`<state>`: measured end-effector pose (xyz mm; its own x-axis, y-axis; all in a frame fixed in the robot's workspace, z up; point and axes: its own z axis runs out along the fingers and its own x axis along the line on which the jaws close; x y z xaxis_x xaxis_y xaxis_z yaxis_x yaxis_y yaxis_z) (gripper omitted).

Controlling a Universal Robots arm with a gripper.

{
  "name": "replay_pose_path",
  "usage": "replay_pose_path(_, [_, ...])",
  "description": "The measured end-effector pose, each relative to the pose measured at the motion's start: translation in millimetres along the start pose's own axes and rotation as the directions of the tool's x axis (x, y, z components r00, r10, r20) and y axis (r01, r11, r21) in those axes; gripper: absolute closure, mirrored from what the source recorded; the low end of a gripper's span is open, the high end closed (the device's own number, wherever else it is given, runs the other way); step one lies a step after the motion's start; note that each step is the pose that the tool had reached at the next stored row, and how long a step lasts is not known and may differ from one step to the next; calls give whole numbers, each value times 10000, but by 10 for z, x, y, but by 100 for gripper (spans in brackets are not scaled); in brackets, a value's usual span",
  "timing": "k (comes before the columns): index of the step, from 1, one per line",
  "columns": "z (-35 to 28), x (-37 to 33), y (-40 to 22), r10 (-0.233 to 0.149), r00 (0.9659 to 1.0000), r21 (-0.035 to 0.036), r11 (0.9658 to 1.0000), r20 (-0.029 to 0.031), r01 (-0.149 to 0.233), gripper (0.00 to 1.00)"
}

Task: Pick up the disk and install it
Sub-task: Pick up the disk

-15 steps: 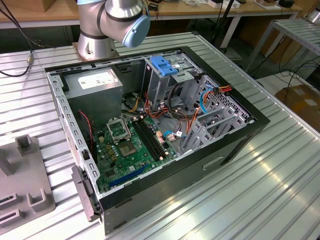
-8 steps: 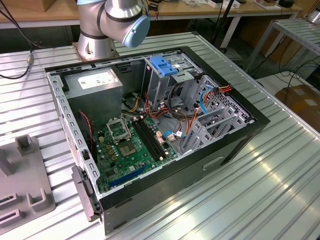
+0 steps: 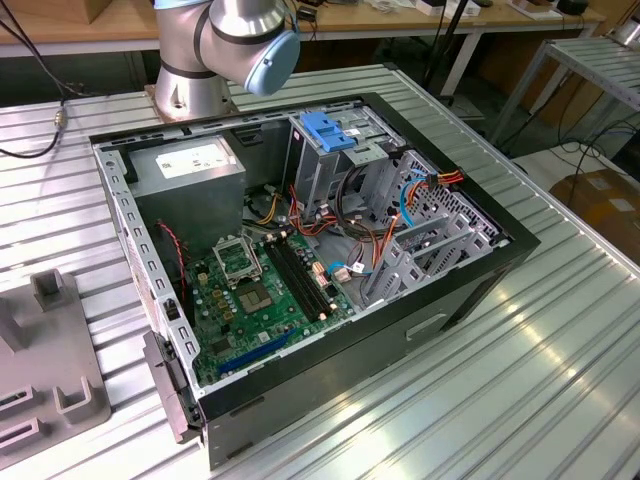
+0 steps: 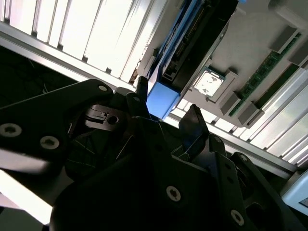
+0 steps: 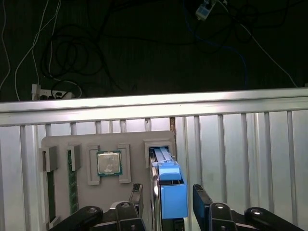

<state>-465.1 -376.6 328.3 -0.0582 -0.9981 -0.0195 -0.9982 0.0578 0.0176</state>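
**While the case lies open, the disk stands on edge between released fingers**

Where the exterior view's left begins, a grey moulded block point(image 3: 50, 380) lies on the slatted metal table point(image 3: 520, 380). Next comes the open computer case point(image 3: 450, 300), lying on its side. At its far-left corner sits the power supply point(image 3: 190, 190), which bears a white label point(image 3: 190, 160) whose print is too small to read. Beside it lies the green motherboard point(image 3: 260, 290). The robot arm point(image 3: 230, 40) rises behind the case. Further right stands the drive cage point(image 3: 320, 175), topped by a blue latch piece point(image 3: 330, 130), and red, orange and blue cables point(image 3: 400, 200) crowd the space beside it. A cardboard box point(image 3: 600, 200) sits on the floor at the exterior view's far right.

In both wrist views the disk point(image 5: 173, 197) point(image 4: 192, 43) stands upright on its edge in a slot of a grey holder plate point(image 5: 82, 144) point(image 4: 255, 29). Only its blue carrier frame and thin metal edge face the cameras. The gripper point(image 5: 167, 187) point(image 4: 167, 97) is spread. Its fingers point(image 5: 137, 197) point(image 4: 195, 120) flank the blue end, one on each side, and a gap shows beside the metal edge. The same plate holds a processor chip point(image 5: 109, 162) point(image 4: 208, 83) with illegible markings, and green memory sticks point(image 5: 72, 183) point(image 4: 269, 72). Beyond the table edge, a power strip point(image 5: 53, 94) and loose wires lie on the dark floor
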Motion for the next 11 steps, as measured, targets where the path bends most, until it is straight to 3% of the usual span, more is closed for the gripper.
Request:
replay_pose_path(6, [24, 1, -1, 0, 10000, 0, 10000, -10, 0, 47])
replay_pose_path(11, [114, 2, -2, 0, 10000, 2, 10000, -21, 0, 47])
